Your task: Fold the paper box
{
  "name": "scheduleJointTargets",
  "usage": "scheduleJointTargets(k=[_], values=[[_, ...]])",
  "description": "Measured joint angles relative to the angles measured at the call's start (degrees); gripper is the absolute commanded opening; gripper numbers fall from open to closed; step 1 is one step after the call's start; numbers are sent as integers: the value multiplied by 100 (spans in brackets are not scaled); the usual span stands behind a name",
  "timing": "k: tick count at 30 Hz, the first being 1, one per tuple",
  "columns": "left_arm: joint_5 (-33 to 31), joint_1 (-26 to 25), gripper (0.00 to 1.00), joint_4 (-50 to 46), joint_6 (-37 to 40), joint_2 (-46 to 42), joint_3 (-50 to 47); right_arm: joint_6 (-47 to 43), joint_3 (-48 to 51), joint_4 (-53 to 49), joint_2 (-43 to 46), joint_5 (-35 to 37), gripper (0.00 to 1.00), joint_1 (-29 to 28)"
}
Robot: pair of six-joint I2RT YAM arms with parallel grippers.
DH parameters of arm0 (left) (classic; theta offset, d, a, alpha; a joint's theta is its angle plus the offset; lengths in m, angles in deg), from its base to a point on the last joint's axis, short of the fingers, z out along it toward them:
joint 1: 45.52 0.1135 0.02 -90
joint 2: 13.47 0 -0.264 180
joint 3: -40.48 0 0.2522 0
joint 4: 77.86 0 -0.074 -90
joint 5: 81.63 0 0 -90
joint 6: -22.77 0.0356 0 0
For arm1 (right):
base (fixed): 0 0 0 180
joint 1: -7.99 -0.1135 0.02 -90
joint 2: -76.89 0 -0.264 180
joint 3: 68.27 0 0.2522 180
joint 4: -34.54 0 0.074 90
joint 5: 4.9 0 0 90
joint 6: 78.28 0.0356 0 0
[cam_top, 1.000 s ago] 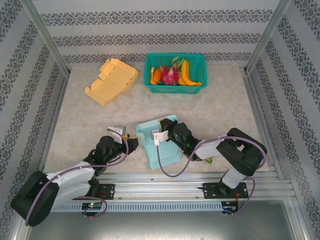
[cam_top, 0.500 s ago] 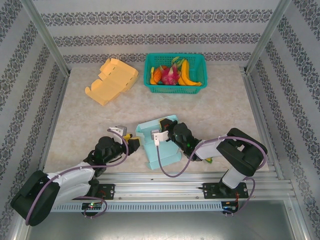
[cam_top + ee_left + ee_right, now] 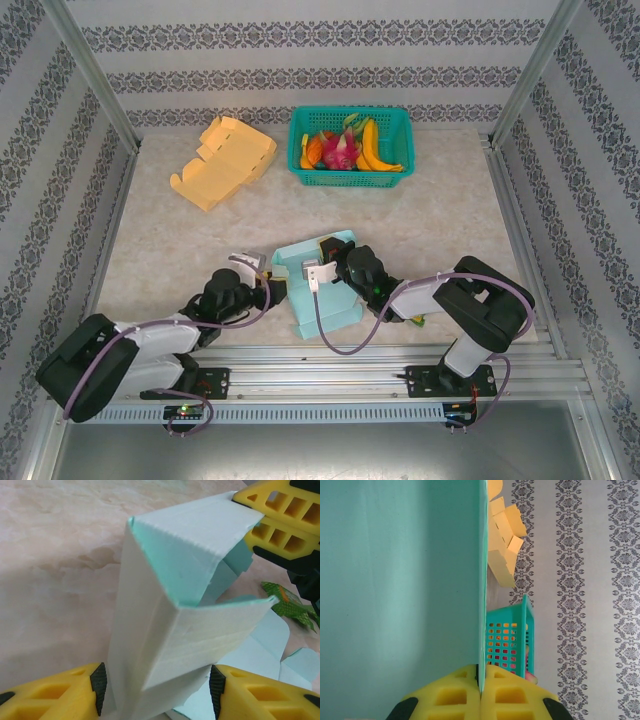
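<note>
Found a teal plastic mesh basket (image 3: 396,118) at the far edge of the marbled counter (image 3: 450,220), right of centre. Saw packed inside it yellow bananas (image 3: 372,145), a pink dragon fruit (image 3: 340,148) and an orange fruit (image 3: 312,150). Spotted a yellow cardboard box blank (image 3: 225,160) towards the far left corner, lying opened out, close beside the basket.

Located the half-folded teal paper box (image 3: 318,290) close to the near edge, about midway along it, with some walls raised and a flap flat on the counter.

Noted the right hand (image 3: 481,680) clamped tight on the edge of one raised teal wall. Noted the left hand (image 3: 157,690) about half open, astride an upright folded corner of the same box, with black pads (image 3: 98,687) just beside the paper on either side. Could not tell whether pressing it or merely next to it.

Picked out through the left wrist camera the creased corner up close and a small green patterned scrap (image 3: 287,602) lying on the counter beyond the box. Picked out through the right wrist camera the held wall edge-on, red and orange showing through the basket's mesh side, and patterned wallpaper (image 3: 580,580) behind.
</note>
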Motion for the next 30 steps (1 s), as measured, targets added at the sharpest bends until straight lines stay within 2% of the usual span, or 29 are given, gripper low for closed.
scheduleJointTargets(k=[9, 15, 30], values=[[-415, -380, 49, 326, 63, 892, 321, -4, 20, -46, 0, 7, 0, 9], [-914, -713, 51, 267, 160, 1010, 505, -2, 22, -48, 0, 55, 0, 13], [-2157, -975, 51, 63, 151, 1764, 1062, -2, 22, -39, 0, 181, 0, 11]])
